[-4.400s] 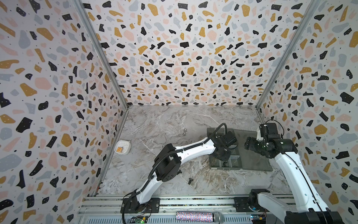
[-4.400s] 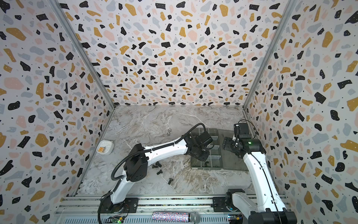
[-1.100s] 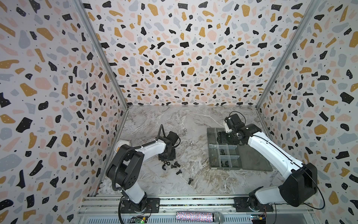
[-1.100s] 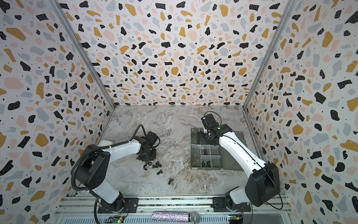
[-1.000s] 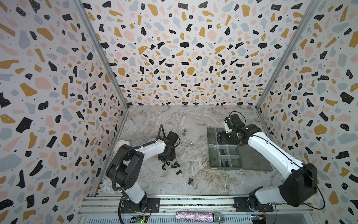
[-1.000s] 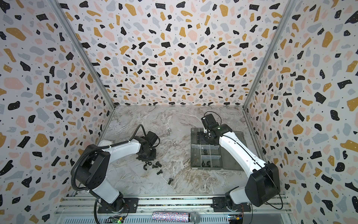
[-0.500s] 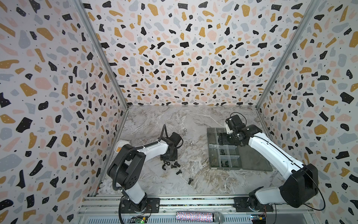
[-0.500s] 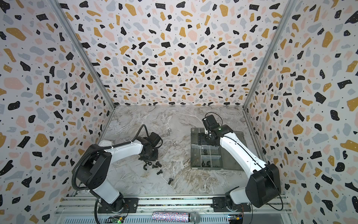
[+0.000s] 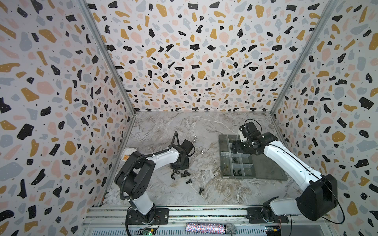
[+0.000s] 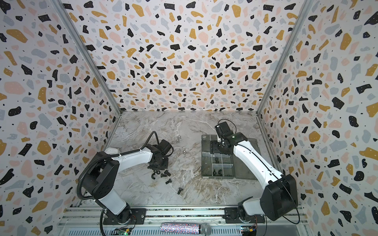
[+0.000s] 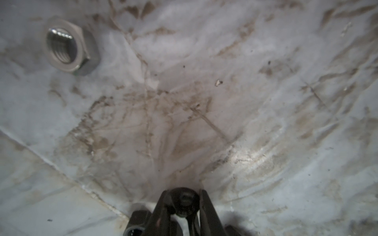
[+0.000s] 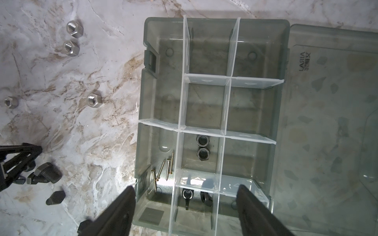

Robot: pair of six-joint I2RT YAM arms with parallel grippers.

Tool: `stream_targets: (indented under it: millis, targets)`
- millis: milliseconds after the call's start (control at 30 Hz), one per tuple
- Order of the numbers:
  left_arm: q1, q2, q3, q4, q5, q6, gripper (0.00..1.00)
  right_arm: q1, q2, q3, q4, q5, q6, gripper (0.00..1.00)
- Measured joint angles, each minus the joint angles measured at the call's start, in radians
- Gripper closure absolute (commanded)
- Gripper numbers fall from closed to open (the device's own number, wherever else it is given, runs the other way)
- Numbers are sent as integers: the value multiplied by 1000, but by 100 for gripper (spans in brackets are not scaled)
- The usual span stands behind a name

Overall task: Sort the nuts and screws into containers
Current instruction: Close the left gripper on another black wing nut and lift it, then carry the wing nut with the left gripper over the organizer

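Left gripper [image 11: 182,195] pinches a small black nut [image 11: 185,201], round, dull and ring-faced, jaws nearly closed, down at the marble table [image 11: 184,102] beside loose black bolts [image 9: 185,173]. Right gripper [image 12: 186,187] wide open, empty, above the smoky grey box [image 12: 285,61].

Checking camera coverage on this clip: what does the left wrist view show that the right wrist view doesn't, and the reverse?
Left wrist only: the small black nut held between the left gripper's jaws, seen close up. Right wrist only: the organiser box holding brass screws and black ring nuts, with the right gripper's open jaws over it. Both: the marble table, loose silver nuts and the left gripper.
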Motion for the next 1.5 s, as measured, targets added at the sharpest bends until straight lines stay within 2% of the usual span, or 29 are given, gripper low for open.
stream_targets:
  millis: [533, 967, 1267, 1500]
  targets:
    - [-14, 80, 129, -87, 16, 35, 81, -34, -40, -3, -10, 1, -3, 21]
    - [-30, 85, 284, -151, 22, 59, 81, -58, -55, -3, -29, 7, -11, 21]
    - [-123, 161, 451, -207, 18, 63, 81, -111, -149, -11, -74, 27, -28, 21]
    - [-234, 223, 595, -243, 14, 57, 81, -202, -241, -47, -139, 34, -52, 21]
